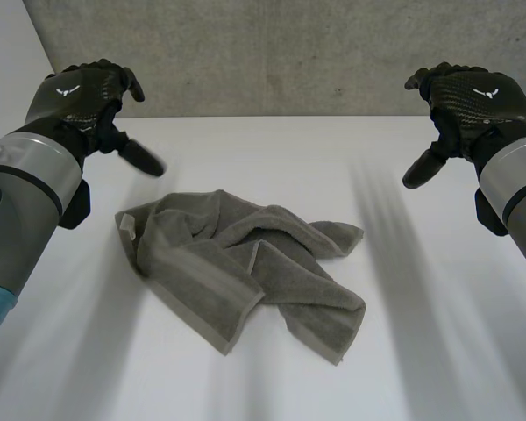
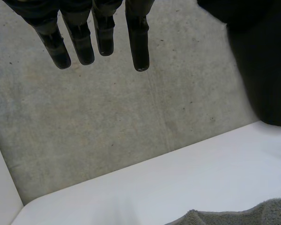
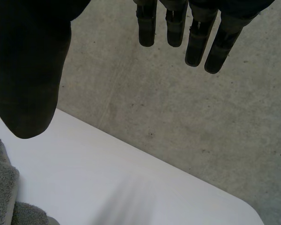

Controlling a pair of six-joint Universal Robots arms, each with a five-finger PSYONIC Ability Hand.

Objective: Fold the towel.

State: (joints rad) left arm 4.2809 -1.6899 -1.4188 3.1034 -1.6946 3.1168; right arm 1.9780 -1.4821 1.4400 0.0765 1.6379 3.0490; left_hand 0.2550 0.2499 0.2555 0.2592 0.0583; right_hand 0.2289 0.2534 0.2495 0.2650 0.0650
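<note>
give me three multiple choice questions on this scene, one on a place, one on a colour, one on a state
1. Where on the table is the towel?
A. near the middle, crumpled
B. hanging over the near edge
C. pushed against the back wall

2. What colour is the towel?
A. white
B. blue
C. grey

3. How are the left hand and right hand?
A. each pinching a towel corner
B. open, above the table, off the towel
C. pressing flat on the towel

Answers: 1 A, the head view shows it bunched mid-table; 2 C, the cloth is grey on the white surface; 3 B, both wrist views show straight fingers holding nothing.
</note>
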